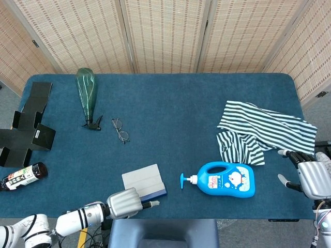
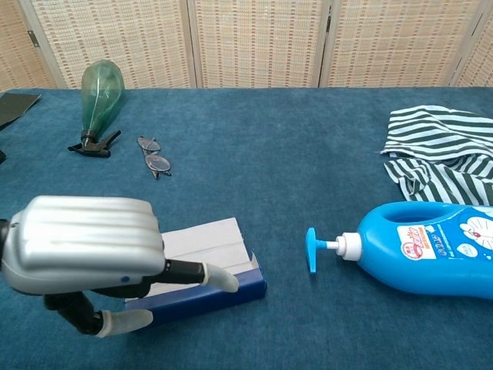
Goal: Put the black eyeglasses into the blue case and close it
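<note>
The black eyeglasses (image 1: 120,129) lie folded open on the blue table cloth, left of centre, also in the chest view (image 2: 154,156). The blue case (image 1: 144,184) stands open near the front edge, its pale inside (image 2: 206,238) facing up. My left hand (image 1: 125,202) hovers at the case's front left corner, fingers apart and holding nothing. In the chest view the left hand (image 2: 86,247) hides the case's left half, and one fingertip (image 2: 220,278) lies across the blue front wall. My right hand (image 1: 312,178) stays at the table's right edge, fingers spread, empty.
A green bottle (image 1: 87,95) lies just left of the glasses. A blue pump bottle (image 1: 225,180) lies right of the case, with a striped cloth (image 1: 265,131) behind it. Black cardboard pieces (image 1: 29,124) and a dark bottle (image 1: 21,176) sit far left.
</note>
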Robot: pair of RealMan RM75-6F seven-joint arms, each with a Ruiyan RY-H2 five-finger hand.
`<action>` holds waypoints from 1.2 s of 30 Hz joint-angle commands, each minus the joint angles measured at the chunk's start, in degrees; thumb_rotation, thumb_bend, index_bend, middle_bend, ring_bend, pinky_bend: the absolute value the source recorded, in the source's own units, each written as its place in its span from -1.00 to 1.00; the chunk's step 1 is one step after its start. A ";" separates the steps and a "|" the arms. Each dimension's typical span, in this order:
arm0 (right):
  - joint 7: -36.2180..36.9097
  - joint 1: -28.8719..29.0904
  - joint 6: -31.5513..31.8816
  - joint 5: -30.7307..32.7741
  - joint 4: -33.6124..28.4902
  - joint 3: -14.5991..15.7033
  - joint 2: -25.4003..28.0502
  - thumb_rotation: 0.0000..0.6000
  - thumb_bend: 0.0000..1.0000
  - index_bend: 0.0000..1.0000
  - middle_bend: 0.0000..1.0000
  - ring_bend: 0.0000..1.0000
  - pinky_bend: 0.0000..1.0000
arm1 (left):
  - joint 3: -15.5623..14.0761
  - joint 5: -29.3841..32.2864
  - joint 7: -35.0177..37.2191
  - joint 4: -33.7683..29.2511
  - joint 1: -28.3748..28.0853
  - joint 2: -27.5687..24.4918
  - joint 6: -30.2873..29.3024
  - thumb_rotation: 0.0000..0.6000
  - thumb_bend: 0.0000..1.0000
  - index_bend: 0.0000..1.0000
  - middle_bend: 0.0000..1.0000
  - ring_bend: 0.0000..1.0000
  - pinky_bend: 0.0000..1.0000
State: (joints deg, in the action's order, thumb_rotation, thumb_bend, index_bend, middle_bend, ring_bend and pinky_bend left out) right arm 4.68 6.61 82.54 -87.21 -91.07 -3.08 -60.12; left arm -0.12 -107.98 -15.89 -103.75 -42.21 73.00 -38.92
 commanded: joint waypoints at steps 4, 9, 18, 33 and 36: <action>0.90 -0.02 -0.05 0.04 0.78 -0.02 -0.21 1.00 -0.54 -0.47 -0.26 -0.33 -0.22 | 1.99 8.33 -9.99 -0.11 -1.16 4.39 5.81 1.00 0.09 -0.85 1.00 1.00 1.00; 1.27 -0.15 0.21 0.17 1.26 -0.12 -0.56 1.00 -0.54 -0.47 -0.26 -0.33 -0.22 | 2.76 14.66 -14.18 0.85 -1.84 6.60 8.06 1.00 0.13 -0.85 1.00 1.00 1.00; 1.57 -0.32 0.47 0.13 1.48 -0.13 -0.69 1.00 -0.55 -0.48 -0.26 -0.32 -0.22 | 2.06 23.45 -25.48 1.18 -2.63 8.79 7.76 1.00 0.13 -0.85 1.00 1.00 1.00; 2.01 -0.53 0.77 0.13 1.81 -0.22 -0.88 1.00 -0.54 -0.47 -0.25 -0.26 -0.22 | 0.72 54.80 -45.88 0.83 -8.45 9.38 -4.65 1.00 0.13 -0.83 1.00 1.00 1.00; 2.02 -0.43 0.73 0.01 1.82 -0.25 -0.93 1.00 -0.54 -0.48 -0.25 -0.26 -0.22 | 0.26 61.66 -48.48 1.20 -10.25 9.20 -8.13 1.00 0.13 -0.84 1.00 1.00 1.00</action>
State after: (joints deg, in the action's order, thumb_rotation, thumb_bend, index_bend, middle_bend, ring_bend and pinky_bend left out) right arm 6.69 6.19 83.27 -87.21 -89.25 -3.34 -61.05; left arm 0.78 -52.06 -61.22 -102.78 -50.26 82.31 -43.06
